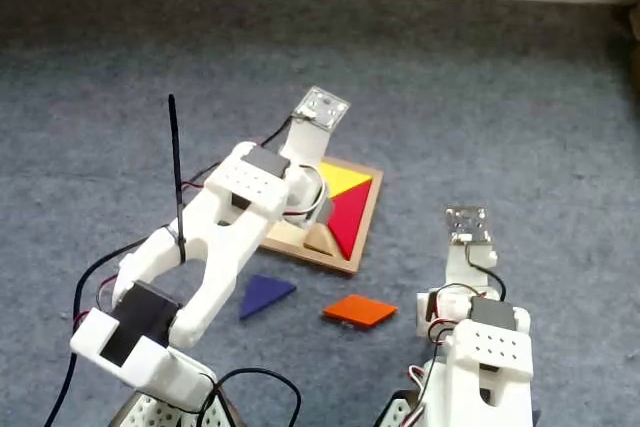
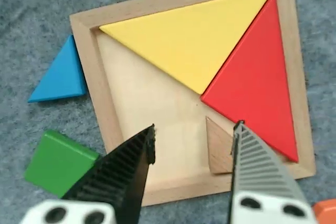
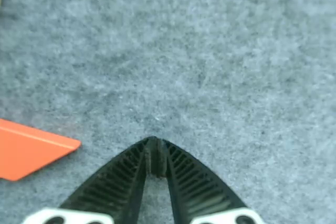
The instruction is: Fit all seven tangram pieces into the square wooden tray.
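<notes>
The square wooden tray (image 2: 86, 45) holds a large yellow triangle (image 2: 194, 40), a large red triangle (image 2: 257, 87) and a small plain-wood triangle (image 2: 219, 153). My left gripper (image 2: 194, 129) hovers open just above the tray's bare floor, beside the wood triangle, with nothing between its fingers. A light blue triangle (image 2: 60, 77) and a green square (image 2: 58, 161) lie on the carpet outside the tray's edge. A dark blue triangle (image 1: 265, 294) and an orange parallelogram (image 1: 360, 310) lie in front of the tray (image 1: 365, 232). My right gripper (image 3: 155, 142) is shut and empty over carpet, beside the orange parallelogram (image 3: 26, 150).
Grey carpet covers the whole work surface, with open room to the right of and behind the tray. The left arm (image 1: 210, 247) stretches over the near left part of the tray. Cables run beside it.
</notes>
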Controlling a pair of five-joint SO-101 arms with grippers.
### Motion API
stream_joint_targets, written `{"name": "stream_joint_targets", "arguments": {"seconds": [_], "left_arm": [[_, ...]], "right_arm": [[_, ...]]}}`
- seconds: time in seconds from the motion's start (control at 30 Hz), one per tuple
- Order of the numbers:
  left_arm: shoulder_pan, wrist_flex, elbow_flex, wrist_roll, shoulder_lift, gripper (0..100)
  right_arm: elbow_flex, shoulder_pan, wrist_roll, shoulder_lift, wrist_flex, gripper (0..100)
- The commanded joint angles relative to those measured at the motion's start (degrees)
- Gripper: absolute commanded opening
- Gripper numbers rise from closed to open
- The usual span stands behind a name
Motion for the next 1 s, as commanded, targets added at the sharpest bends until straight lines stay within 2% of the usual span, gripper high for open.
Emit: {"name": "stream_joint_targets", "arguments": {"seconds": [0.0,0.23,0.4,0.73,0.87,0.97], "left_arm": [[0.7,-0.8,-0.5,0.2,-0.1,24],[0.4,-5.1,3.8,0.0,-0.1,24],[0.2,-5.2,4.3,-0.1,-0.1,24],[-8.1,-4.0,5.1,-0.2,-0.1,24],[-9.0,-1.4,5.3,-3.7,-0.2,24],[-9.1,1.0,4.9,-3.8,-0.8,24]], "right_arm": [[0.0,1.5,0.4,-0.8,-1.6,0.5],[0.0,1.5,0.4,-0.8,-1.6,0.5],[0.0,1.5,0.4,-0.8,-1.6,0.5],[0.0,1.5,0.4,-0.8,-1.6,0.5],[0.0,1.5,0.4,-0.8,-1.5,0.5],[0.0,1.5,0.4,-0.8,-1.5,0.5]]}}
